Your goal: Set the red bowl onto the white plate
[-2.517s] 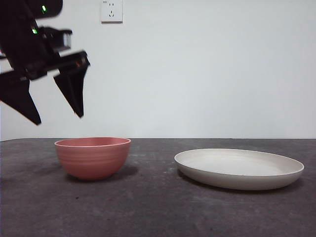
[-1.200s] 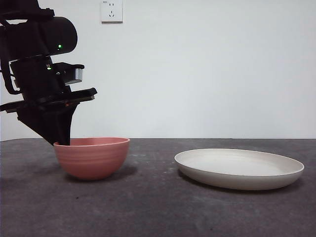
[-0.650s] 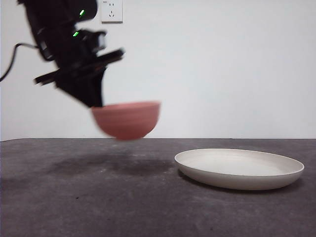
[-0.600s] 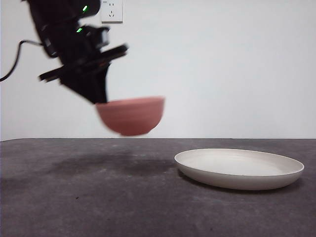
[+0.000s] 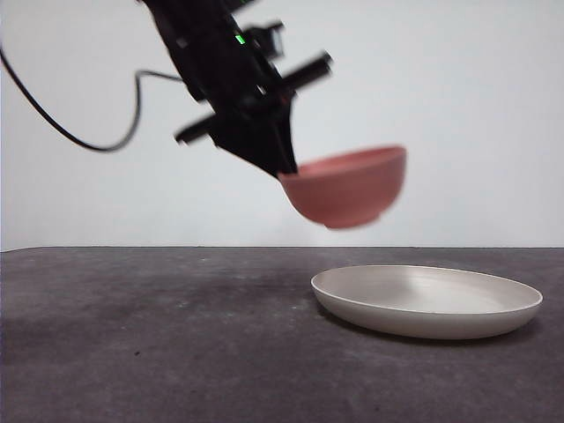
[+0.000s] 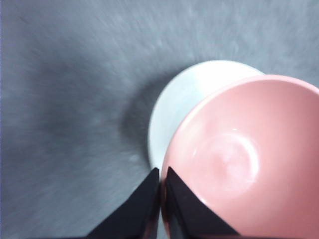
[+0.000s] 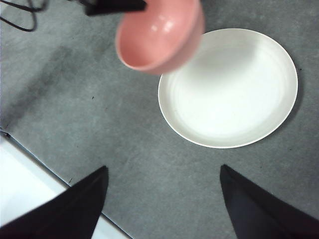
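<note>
Red bowl (image 5: pixel 346 186): hanging in mid-air, tilted, above the near-side rim of the white plate (image 5: pixel 426 300), not yet over its middle; pinched at the rim by the left gripper (image 6: pixel 160 191), jaws clamped one inside and one outside the wall. Plate lying bare on the dark table (image 5: pixel 159 344). Right gripper (image 7: pixel 162 199): waiting high above, jaws spread wide, holding nothing. Step in hand, judging by position: carrying. Next move calling for centring over the plate, levelling, lowering, then letting go.
</note>
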Robot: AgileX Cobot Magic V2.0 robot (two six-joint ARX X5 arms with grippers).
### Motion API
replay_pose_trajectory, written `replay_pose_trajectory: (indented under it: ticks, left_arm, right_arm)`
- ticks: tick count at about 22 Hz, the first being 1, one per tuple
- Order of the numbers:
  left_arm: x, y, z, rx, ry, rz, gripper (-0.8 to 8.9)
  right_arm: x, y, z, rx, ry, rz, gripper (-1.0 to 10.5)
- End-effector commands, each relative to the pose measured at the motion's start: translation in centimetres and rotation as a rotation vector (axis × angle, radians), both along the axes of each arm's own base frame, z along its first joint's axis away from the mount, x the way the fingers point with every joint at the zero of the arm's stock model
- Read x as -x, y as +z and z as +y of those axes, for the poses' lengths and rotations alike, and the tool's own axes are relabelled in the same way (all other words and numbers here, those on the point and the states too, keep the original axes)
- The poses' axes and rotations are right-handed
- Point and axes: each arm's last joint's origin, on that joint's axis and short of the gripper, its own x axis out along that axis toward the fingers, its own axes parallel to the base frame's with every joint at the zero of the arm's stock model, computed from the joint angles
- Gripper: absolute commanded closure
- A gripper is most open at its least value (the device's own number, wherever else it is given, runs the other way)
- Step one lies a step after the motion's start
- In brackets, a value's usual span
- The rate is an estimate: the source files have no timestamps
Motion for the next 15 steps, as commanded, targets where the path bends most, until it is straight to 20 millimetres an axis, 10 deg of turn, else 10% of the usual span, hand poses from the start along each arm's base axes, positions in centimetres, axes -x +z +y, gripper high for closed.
replay_pose_trajectory:
  ticks: [1, 8, 15]
  left_arm:
    - [-0.8, -0.6, -2.4, 0.009, -0.03, 0.003, 8.04]
    - [-2.3, -4.7, -6.8, -0.041, -0.078, 0.052, 8.04]
    - [-2.0, -5.9, -7.1, -0.095, -0.088, 0.078, 7.74]
  right_arm:
    - [-0.1, 0.5, 0.1, 0.001, 0.005, -0.021, 5.9]
    - [-0.1, 0.5, 0.1, -0.002, 0.002, -0.018, 5.9]
    - [-0.1, 0.5, 0.1, -0.002, -0.001, -0.016, 5.9]
